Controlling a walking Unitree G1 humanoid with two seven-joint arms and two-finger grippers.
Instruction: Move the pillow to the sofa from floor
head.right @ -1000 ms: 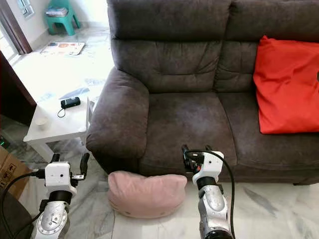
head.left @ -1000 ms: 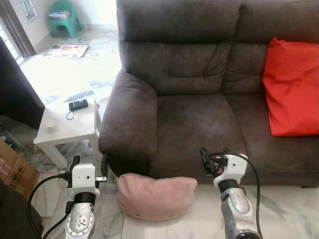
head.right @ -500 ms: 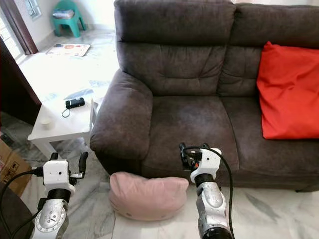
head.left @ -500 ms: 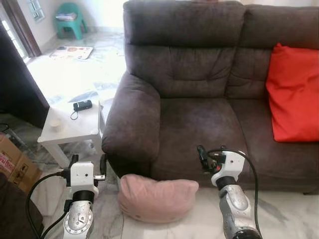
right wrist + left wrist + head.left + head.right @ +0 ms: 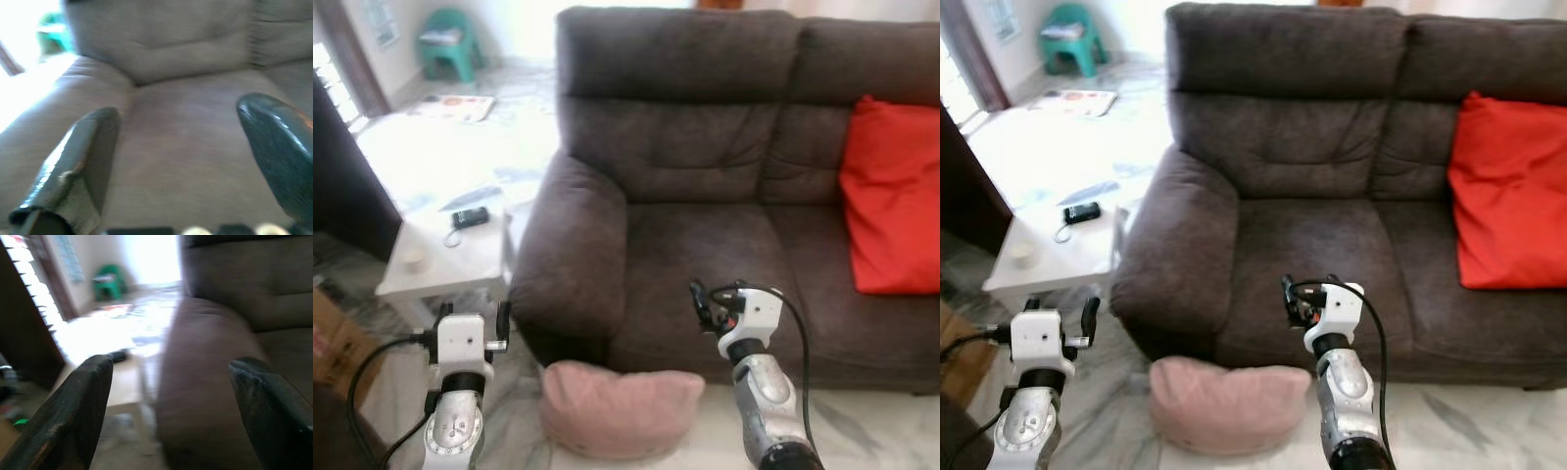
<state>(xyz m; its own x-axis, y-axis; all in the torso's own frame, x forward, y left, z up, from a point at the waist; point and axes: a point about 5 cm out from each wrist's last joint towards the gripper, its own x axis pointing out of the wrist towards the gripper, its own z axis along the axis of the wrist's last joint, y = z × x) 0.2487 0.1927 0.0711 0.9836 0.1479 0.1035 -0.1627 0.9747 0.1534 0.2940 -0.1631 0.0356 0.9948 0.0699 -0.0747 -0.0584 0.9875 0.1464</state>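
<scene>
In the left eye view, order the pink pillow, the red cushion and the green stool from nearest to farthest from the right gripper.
From the right gripper:
1. Pink pillow, on the floor just below, against the sofa front.
2. Red cushion, on the sofa's right seat.
3. Green stool, far across the room, at the robot's left.

I hold both arms raised forward, forearms reaching ahead, wrists level. Left tool (image 5: 166,396): fingers (image 5: 83,406) spread wide apart, nothing between them. Right tool (image 5: 181,161): fingers (image 5: 85,152) likewise spread wide, nothing gripped. A black cable loops from each wrist housing.
</scene>
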